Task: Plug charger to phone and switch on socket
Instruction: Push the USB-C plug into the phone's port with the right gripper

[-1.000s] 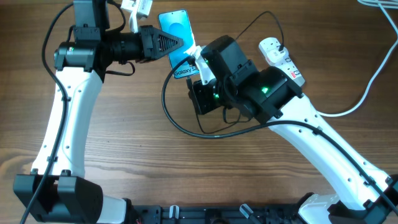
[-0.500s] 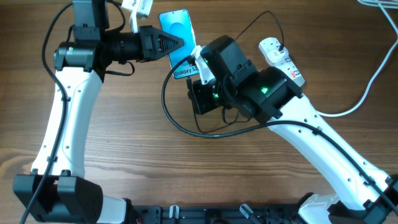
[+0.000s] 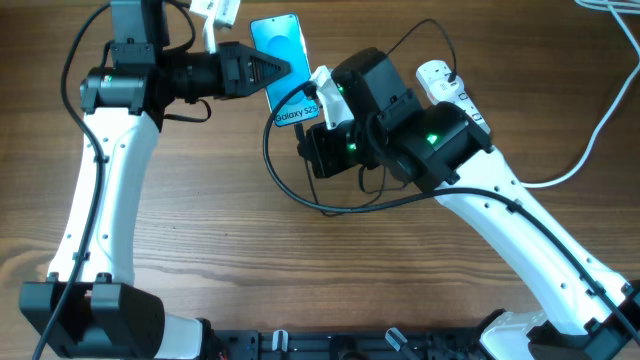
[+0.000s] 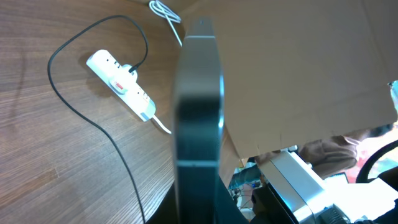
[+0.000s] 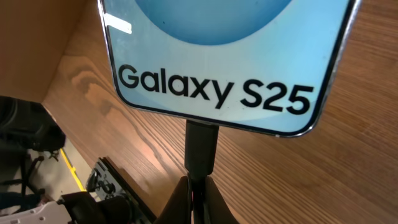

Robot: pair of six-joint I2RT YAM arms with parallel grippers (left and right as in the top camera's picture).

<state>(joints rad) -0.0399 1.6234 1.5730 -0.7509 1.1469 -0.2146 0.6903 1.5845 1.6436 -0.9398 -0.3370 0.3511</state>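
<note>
The phone (image 3: 283,62) has a cyan screen and black letters reading "Galaxy S25" (image 5: 217,59). My left gripper (image 3: 268,68) is shut on the phone and holds it above the table; the left wrist view shows its dark edge (image 4: 198,106). My right gripper (image 5: 200,190) is shut on the charger's black connector tip (image 5: 201,152), which meets the phone's bottom edge. The thin black charger cable (image 3: 300,195) loops across the table to a white plug in the white socket (image 3: 452,92). The socket also shows in the left wrist view (image 4: 121,86).
A thick white cord (image 3: 600,120) runs from the socket toward the far right. A cardboard wall (image 4: 298,68) stands at the right side of the table. The wooden tabletop (image 3: 250,260) stretches toward the front.
The left gripper and the phone have shifted slightly left. The right gripper has followed with the connector at the phone's bottom edge.
</note>
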